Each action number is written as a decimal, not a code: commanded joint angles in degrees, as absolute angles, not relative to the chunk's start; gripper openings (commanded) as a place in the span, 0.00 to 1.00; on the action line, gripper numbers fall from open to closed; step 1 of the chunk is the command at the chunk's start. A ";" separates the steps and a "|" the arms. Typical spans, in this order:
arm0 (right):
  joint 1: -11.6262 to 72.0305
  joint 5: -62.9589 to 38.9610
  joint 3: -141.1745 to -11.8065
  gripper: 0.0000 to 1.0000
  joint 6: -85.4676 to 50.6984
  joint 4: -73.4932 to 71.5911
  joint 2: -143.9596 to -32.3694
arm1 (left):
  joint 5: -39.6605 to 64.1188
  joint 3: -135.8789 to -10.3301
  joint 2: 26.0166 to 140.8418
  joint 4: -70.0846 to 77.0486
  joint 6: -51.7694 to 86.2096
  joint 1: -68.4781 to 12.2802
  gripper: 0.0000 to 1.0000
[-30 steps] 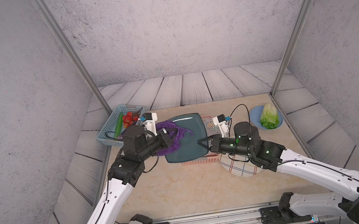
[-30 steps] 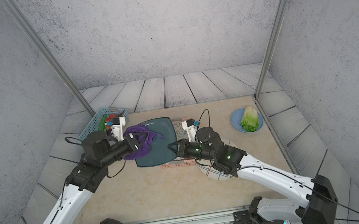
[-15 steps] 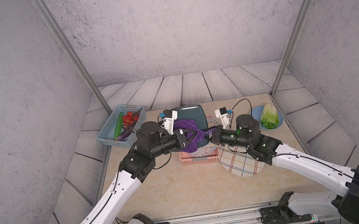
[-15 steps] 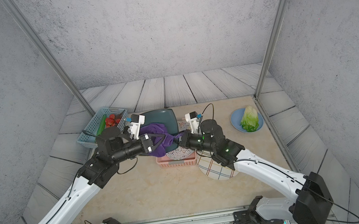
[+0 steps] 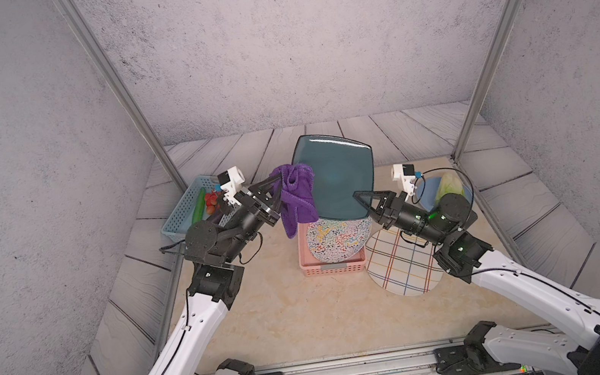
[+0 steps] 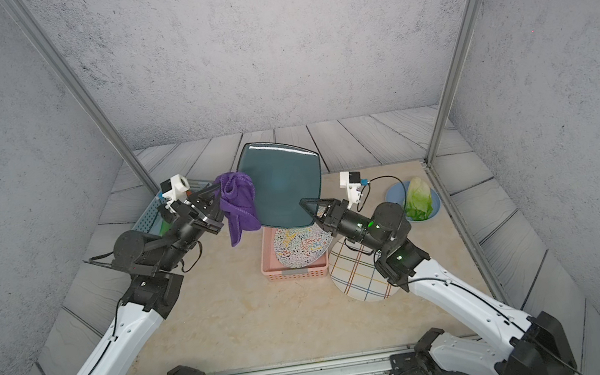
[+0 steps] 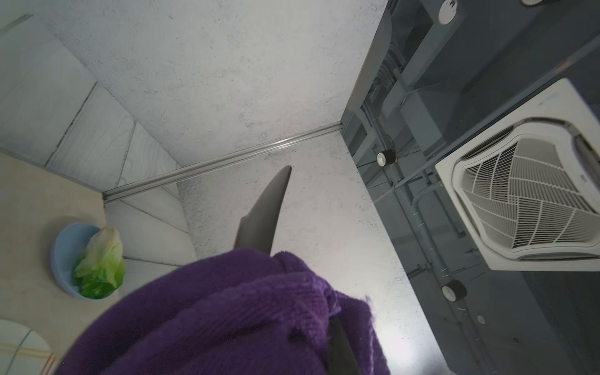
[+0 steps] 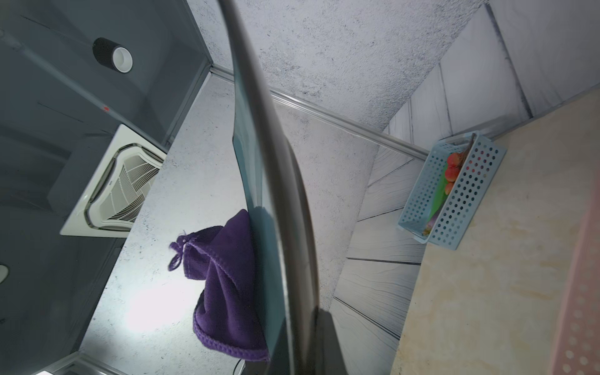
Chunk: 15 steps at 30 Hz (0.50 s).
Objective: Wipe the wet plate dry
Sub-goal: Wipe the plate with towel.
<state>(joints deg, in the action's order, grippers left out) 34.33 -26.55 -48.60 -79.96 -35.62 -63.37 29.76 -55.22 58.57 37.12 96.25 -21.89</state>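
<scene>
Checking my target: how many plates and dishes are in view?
4: teal square plate in the right gripper; squiggle-patterned plate in the pink basket; plaid plate beside it; blue dish under the lettuce. Others may hide in the basket.

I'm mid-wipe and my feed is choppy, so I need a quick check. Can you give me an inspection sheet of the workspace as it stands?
Surface: beige tabletop, no spill seen.
Job's things: dark teal plate lifted near upright; purple cloth against its edge nearest the left arm.
Clutter: pink basket holding a squiggle-patterned plate; plaid plate beside it; blue bowl with lettuce; blue basket with cucumber and tomatoes.
Grippers: left pincer shut on the cloth; right pincer shut on the plate's lower corner.
Cables: black cable loops beside the right wrist camera, clear of the plate.
Surroundings: grey walls, metal posts, white plank panels; ceiling with an air vent, lamps and pipes.
</scene>
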 commanded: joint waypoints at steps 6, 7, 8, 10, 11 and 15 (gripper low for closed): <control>33.70 -27.11 -47.99 0.00 -88.23 -64.05 -64.18 | 22.21 -52.02 57.12 48.40 108.20 -19.48 0.00; 33.01 -27.04 -47.69 0.00 -87.81 -62.55 -62.95 | 22.50 -51.35 57.48 49.89 109.37 -18.44 0.00; 32.50 -27.07 -47.56 0.00 -87.03 -61.09 -61.76 | 22.51 -50.73 57.74 51.49 110.55 -17.70 0.00; 32.26 -26.96 -47.54 0.00 -85.58 -58.64 -59.54 | 22.07 -49.66 58.38 53.86 112.35 -17.07 0.00; 32.20 -27.07 -47.73 0.00 -85.00 -57.60 -58.87 | 22.09 -49.55 58.74 54.64 112.89 -17.05 0.00; 32.33 -29.82 -49.81 0.00 -85.05 -54.69 -59.99 | 23.86 -53.57 59.96 55.46 112.79 -18.09 0.00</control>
<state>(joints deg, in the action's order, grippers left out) 32.08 -28.62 -46.00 -85.49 -48.49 -61.19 22.72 -50.17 60.07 50.02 111.26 -17.52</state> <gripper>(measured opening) 0.070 0.100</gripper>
